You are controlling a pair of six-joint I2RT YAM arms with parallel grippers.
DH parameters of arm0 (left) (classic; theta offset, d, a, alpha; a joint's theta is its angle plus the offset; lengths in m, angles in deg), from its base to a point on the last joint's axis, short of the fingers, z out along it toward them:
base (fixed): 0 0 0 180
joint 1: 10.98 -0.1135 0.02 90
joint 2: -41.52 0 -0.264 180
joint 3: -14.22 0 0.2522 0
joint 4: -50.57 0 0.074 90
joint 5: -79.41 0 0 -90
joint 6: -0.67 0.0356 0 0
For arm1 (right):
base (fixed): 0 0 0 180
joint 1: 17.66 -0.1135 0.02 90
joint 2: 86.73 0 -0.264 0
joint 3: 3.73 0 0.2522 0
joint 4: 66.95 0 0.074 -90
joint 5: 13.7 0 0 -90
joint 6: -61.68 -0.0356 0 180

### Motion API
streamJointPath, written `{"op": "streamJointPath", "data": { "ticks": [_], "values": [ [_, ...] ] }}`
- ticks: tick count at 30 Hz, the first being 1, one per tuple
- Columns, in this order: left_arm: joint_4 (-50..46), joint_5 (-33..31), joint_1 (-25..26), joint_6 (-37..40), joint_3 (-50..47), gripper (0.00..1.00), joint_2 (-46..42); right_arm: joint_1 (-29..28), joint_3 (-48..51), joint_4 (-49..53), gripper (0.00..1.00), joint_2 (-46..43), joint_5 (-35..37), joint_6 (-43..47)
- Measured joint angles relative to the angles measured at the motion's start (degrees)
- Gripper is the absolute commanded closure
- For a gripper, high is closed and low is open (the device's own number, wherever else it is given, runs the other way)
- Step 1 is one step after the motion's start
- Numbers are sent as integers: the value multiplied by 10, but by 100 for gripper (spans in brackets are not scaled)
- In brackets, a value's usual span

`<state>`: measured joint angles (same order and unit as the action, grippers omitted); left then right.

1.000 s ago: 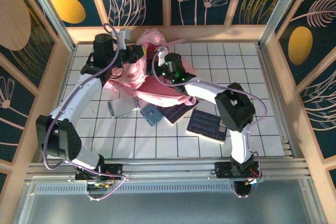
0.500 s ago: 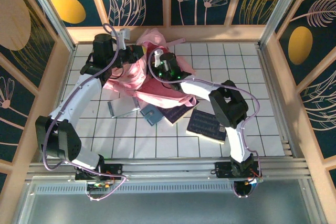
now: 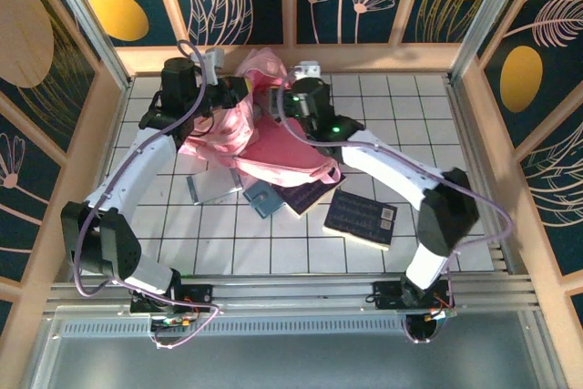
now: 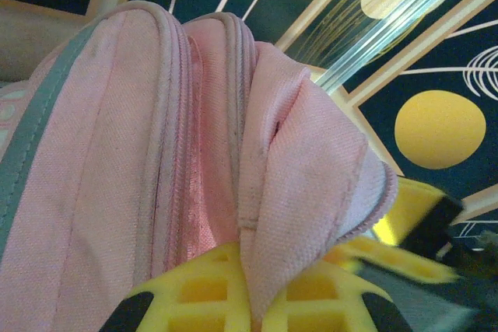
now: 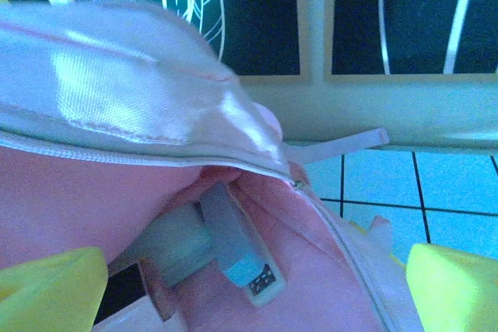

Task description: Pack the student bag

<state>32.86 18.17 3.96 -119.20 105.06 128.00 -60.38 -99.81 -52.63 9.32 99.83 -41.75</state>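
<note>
One big pink student bag [image 3: 273, 148] is slumping at the back-centre of the tiled table [image 3: 392, 107], w/ its mouth facing the right arm. The left gripper [image 4: 253, 293] is pinching a fold of the bag's rim fabric betw. its yellow fingers and lifting it, so the opening is gaping. The right gripper [image 5: 249, 285] is hovering right at that opening, jaws spread wide and gripping nothing. Outside the bag, a dark notebook [image 3: 361, 217] is lying flat on the tiles near the right arm. A second dark book [image 3: 305, 196] is poking out from under the bag's near edge, and a small blue item [image 3: 264, 198] is sitting just beside it (can't tell what it is). Inside the mouth a grey-blue boxy item [image 5: 237, 250] is lying, so I'm judging this as the loading step, partly done w/ several things waiting. The next move is prob. calling for the right arm to be backing out w/o snagging the zip edge. It'd then be swinging over to the notebook and closing on one edge, while the left is holding the flap up so the mouth isn't collapsing.
</note>
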Motion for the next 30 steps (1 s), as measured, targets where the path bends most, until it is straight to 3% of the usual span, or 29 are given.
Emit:
{"op": "streamJointPath", "data": {
  "ticks": [5, 12, 21, 30],
  "values": [
    [-11, -5, -12, -9, 33, 100, 24, 68, 61, 2, 1, -83, -75, -43],
    [0, -14, -54, -54, 55, 100, 47, 36, 122, 18, 8, -111, -151, -46],
    [-28, -148, -66, -59, 56, 100, 17, 33, 249, 12, 11, -196, -271, -56],
    [-75, -229, -71, -44, 52, 100, -20, 2, 260, 4, 11, -172, -322, -57]
  ]
}}
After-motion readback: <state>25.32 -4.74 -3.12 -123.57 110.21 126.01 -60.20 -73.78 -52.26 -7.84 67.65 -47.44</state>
